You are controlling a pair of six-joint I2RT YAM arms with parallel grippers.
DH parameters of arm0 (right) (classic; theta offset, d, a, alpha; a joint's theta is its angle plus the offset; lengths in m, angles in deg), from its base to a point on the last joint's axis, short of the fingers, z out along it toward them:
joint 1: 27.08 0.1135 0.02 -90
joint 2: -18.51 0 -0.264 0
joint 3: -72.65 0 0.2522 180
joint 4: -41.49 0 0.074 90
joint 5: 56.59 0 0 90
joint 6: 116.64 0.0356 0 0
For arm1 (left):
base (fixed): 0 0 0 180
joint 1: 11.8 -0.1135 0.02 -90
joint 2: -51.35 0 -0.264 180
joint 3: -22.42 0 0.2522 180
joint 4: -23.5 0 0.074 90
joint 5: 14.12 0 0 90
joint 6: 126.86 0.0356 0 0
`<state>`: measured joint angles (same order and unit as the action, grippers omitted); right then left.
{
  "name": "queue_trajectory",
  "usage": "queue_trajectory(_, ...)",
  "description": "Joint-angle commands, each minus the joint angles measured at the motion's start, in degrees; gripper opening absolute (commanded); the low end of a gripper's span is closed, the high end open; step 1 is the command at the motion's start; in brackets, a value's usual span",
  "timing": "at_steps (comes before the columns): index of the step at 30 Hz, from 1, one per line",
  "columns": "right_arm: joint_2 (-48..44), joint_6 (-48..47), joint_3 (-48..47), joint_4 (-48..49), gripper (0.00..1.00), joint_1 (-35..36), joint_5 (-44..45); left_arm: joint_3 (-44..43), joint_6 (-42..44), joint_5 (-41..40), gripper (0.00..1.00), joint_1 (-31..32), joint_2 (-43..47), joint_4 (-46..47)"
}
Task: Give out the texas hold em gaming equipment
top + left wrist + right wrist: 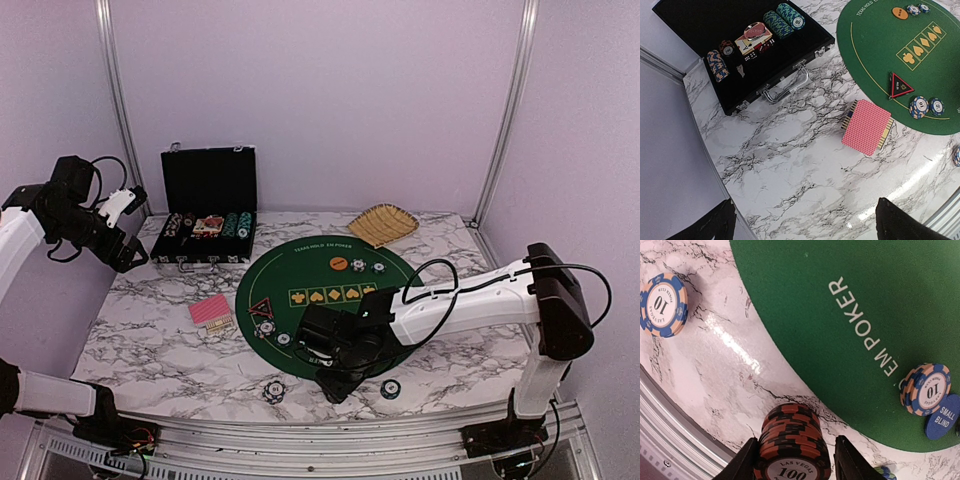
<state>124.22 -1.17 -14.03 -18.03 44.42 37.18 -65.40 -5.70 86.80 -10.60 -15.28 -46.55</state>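
Orange-black chip stack (pixel 792 447) on marble worktop (pixel 715 355) by near rim of green mat (pixel 865 280), between fingers of R end effector (pixel 796 452); clenched or not, cannot tell. Further, pink-backed cards (pixel 866 126) left of mat. L end effector (pixel 807 222) released, nothing in it.

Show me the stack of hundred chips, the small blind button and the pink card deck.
stack of hundred chips (pixel 790 435), right wrist view, striped side of the stack.
small blind button (pixel 943 417), right wrist view, blue lettered face.
pink card deck (pixel 866 126), left wrist view, back of the top card.
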Motion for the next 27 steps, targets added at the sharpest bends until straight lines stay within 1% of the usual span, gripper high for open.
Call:
queue_trajectory(1,-2.2,0.3,-2.1,-1.3,0.49,0.4,1.1,0.8,0.5,0.5,0.99,0.1,0.6,-1.4)
queue_trajectory(9,-3.0,0.3,-3.5,-2.6,0.48,0.5,0.9,1.2,0.7,0.7,0.99,0.2,0.7,-1.4)
queue_trajectory(27,-2.4,0.2,-1.6,-1.8,0.49,0.4,0.4,1.2,0.9,0.4,0.99,0.2,1.1,-1.4)
